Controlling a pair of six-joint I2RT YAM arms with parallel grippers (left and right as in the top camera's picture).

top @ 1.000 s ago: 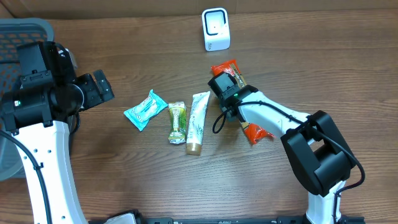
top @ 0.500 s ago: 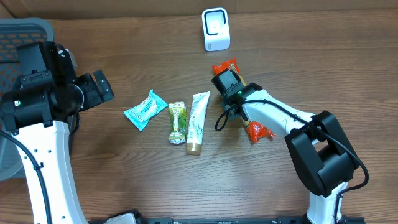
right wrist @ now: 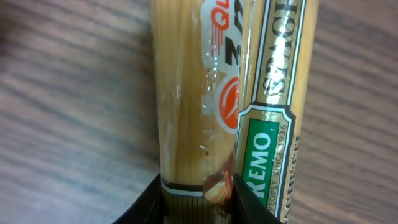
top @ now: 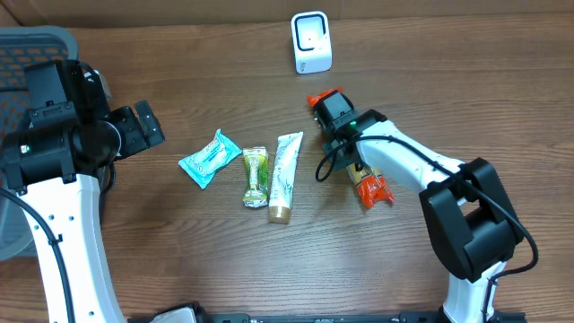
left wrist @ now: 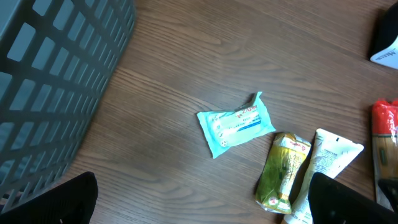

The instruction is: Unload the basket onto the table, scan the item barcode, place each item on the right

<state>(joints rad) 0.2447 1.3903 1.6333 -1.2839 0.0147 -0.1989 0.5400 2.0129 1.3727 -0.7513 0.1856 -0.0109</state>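
Note:
The item is a long spaghetti packet [top: 368, 175] with red ends, lying on the wooden table right of centre. My right gripper [top: 343, 128] is low over its far half, and only the red tips and the near part show from above. In the right wrist view the packet [right wrist: 230, 81] runs up from between my black fingers [right wrist: 148, 202], the right one lying over its printed face; the right gripper [right wrist: 199, 208] is shut on it. The white scanner [top: 311, 42] stands at the back of the table. My left gripper [left wrist: 202, 199] hangs open over bare wood at the left, holding nothing.
A teal sachet [top: 208, 158], a green snack packet [top: 256, 176] and a white tube [top: 285, 175] lie in a row at the table's middle. A grey mesh basket [top: 27, 45] stands at the far left, filling the upper left of the left wrist view as basket [left wrist: 56, 74].
My right gripper has closed onto the spaghetti packet. The left arm has not moved.

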